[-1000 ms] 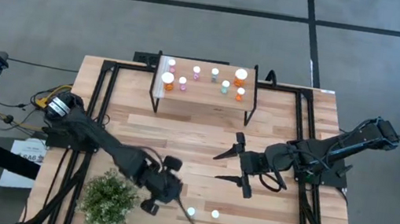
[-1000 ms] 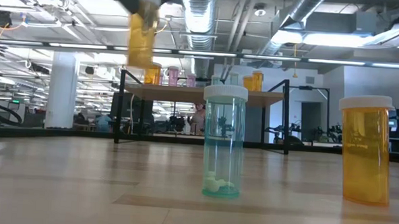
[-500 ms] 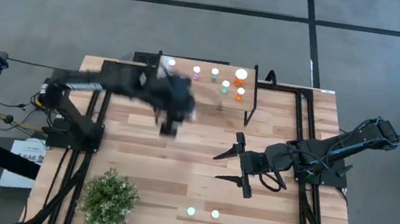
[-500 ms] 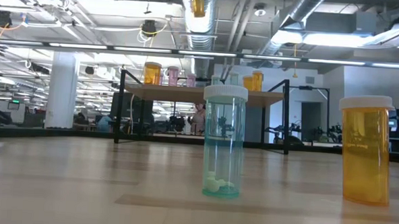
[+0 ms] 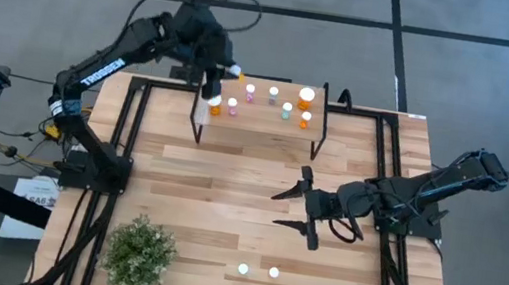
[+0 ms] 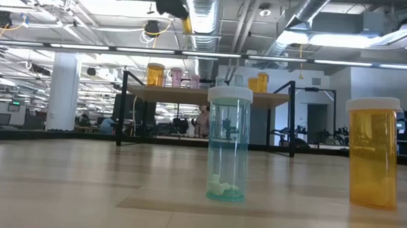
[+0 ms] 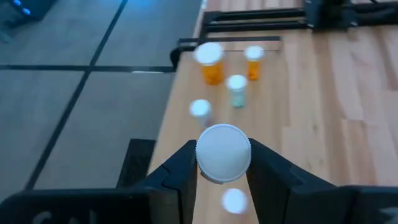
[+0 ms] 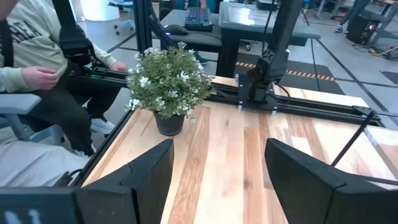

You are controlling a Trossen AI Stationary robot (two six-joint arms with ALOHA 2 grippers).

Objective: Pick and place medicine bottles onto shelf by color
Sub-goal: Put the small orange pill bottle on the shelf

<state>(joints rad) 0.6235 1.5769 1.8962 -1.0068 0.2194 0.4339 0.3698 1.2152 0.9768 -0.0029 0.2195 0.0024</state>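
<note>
My left gripper hangs above the left end of the shelf, shut on an orange medicine bottle whose white cap shows in the middle of the left wrist view. On the shelf stand several bottles: orange ones, pink ones and teal ones. A teal bottle and an orange bottle stand upright on the table near its front edge. My right gripper waits open over the table's middle right. My left gripper pinches the orange bottle between its two fingers, which lie on opposite sides of the white cap's rim. The fingers slant down from the table's left. The bottle is lifted clear above the shelf, its orange body showing below the gripper.
A green potted plant stands at the near left corner. Black frame rails run along both sides of the table. Bare wood lies between the shelf and the two front bottles. A seated person shows beyond the table.
My left gripper has swung from beside the plant at the near edge up and toward the far edge, ending over the shelf's left end. It has turned on the way and kept the orange bottle, lifted clear throughout.
</note>
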